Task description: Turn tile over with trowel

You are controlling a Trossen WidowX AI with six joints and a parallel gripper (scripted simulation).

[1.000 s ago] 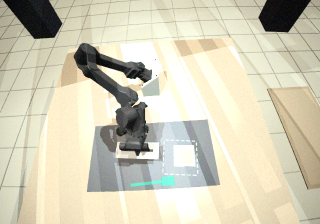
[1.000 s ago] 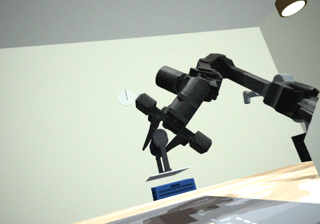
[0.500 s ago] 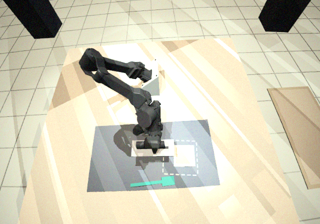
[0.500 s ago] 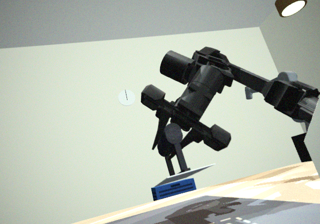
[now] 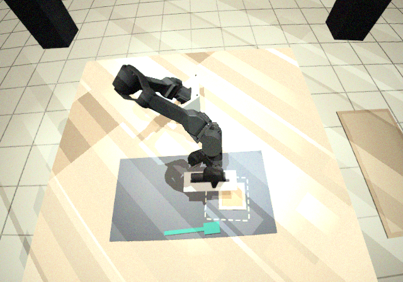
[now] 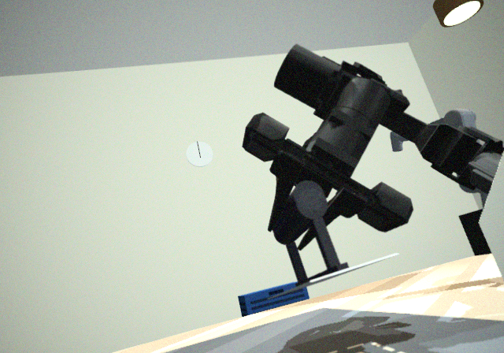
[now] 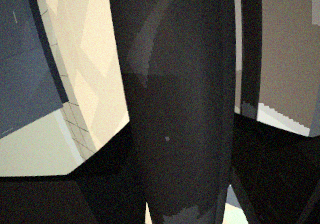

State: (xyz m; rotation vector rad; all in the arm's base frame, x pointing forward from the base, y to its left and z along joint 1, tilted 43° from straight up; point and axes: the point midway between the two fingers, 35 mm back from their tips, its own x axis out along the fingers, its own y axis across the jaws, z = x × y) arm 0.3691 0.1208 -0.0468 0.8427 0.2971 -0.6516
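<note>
My gripper is shut on the dark round handle of the trowel. The trowel's flat pale blade hangs below it on two posts, tilted and raised above the mat. In the top view the blade overlaps the upper left of the dashed outline and comes up to the tile's top edge. The tile shows an orange face with a pale border and appears flat inside the outline, towards its right. The exterior view does not show the tile. Contact between blade and tile cannot be told.
A flat teal tool with a long thin handle lies near the mat's front edge, just below the outline. A pale stand or block is beside the arm's base at the back. A blue box shows beyond the table's edge in the exterior view.
</note>
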